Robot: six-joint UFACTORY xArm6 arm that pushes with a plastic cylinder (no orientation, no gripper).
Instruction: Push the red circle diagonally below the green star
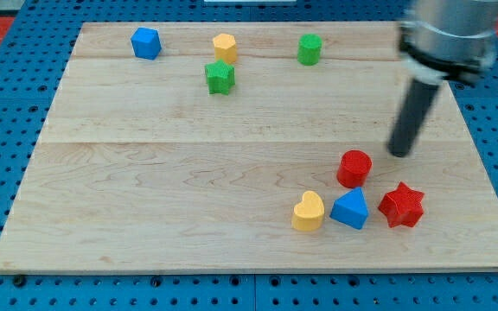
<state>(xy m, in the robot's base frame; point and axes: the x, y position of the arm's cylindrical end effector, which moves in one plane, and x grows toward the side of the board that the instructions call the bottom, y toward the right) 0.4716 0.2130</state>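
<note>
Blue pegboard (pixel 232 298) borders the wooden board (pixel 188 173); my tip (pixel 399 154), handless, nears the red circle (pixel 354 168).

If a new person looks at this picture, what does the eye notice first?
First, the dark rod at the view's right, my tip just right of and above the red circle. Next, the cluster below it: yellow heart, blue block, red star. The green star sits far off, upper left.
</note>
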